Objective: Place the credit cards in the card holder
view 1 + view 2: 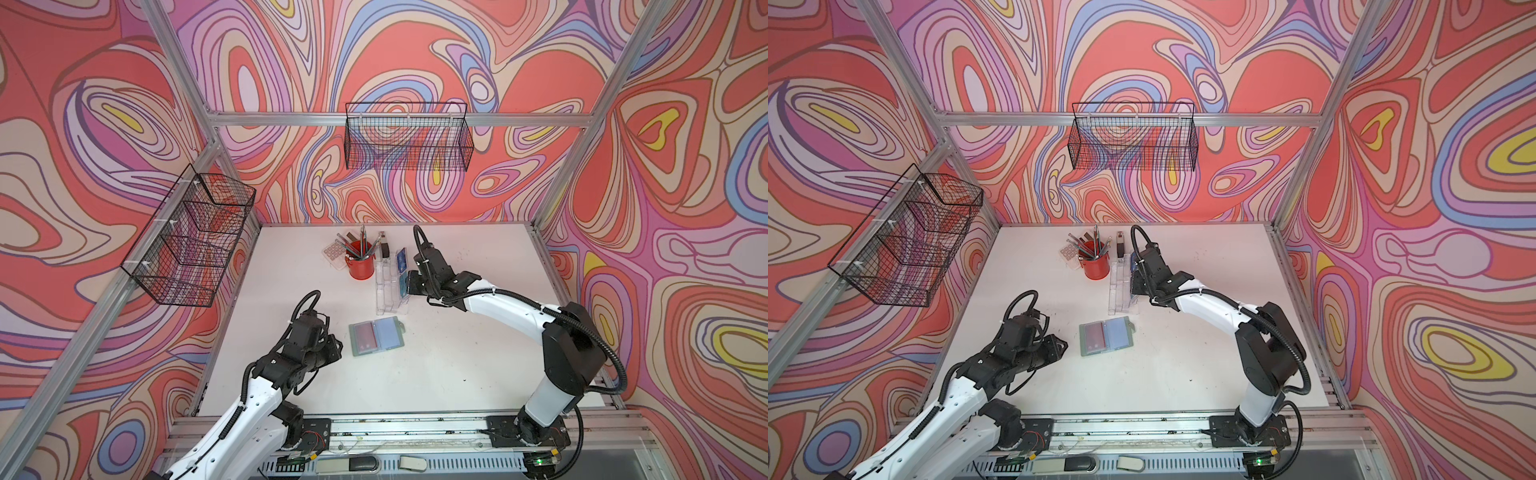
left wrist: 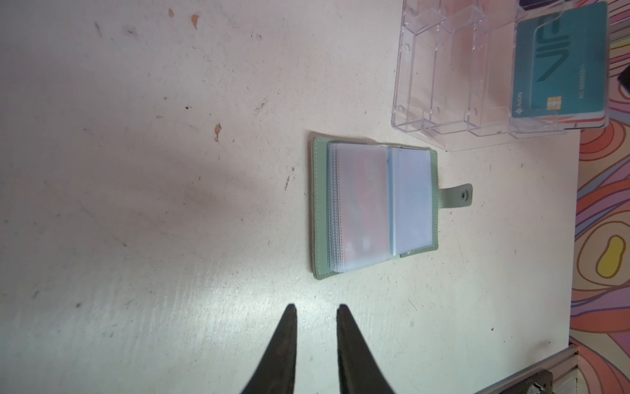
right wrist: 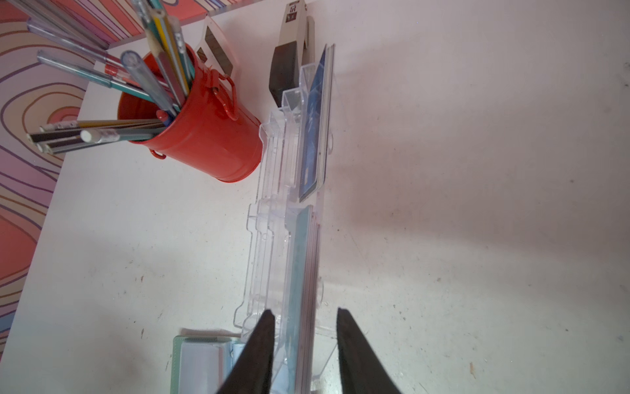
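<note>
Between the open right gripper [image 3: 304, 311], ungrasped: teal credit cards [image 3: 300, 259] in clear acrylic stand [image 3: 269, 218].
Beyond narrowly open, empty left gripper [image 2: 316, 306]: sage-green leather card holder [image 2: 319, 204], white counter [image 2: 170, 170].

The white table [image 1: 457, 374] is scuffed and speckled with small marks. Near its middle a green card holder [image 1: 376, 336] lies flat and open, clear sleeves up. Behind it stands a clear plastic stand [image 1: 386, 291]. Further back are a red tin [image 1: 360, 266] of pens [image 1: 362, 245], a small calculator [image 1: 333, 250] and a stapler [image 1: 385, 247], close together.

Bright, even light casts soft shadows; wrist views are fairly sharp.
</note>
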